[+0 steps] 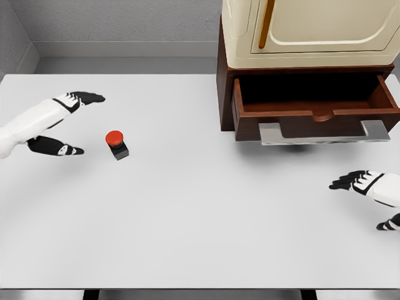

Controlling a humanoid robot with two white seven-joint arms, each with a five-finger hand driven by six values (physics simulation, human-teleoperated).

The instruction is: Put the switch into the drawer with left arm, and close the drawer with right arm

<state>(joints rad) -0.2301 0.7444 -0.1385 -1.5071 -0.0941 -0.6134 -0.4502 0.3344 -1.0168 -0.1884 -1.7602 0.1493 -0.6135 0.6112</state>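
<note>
The white left hand (pixel 59 122) with black fingers hangs spread wide and empty, just left of the small switch (pixel 117 144), a red round button on a dark square base, standing upright on the white table (pixel 187 219). I judge it step 1, the reach; next it must close around the base. The brown wooden drawer (pixel 315 103) gapes open; the right hand (pixel 372 190) rests slack near the table's right edge

Two smooth white round arms. Left hand (pixel 65 122) and right hand (pixel 369 194): black fingers, small white patches on them.
</note>
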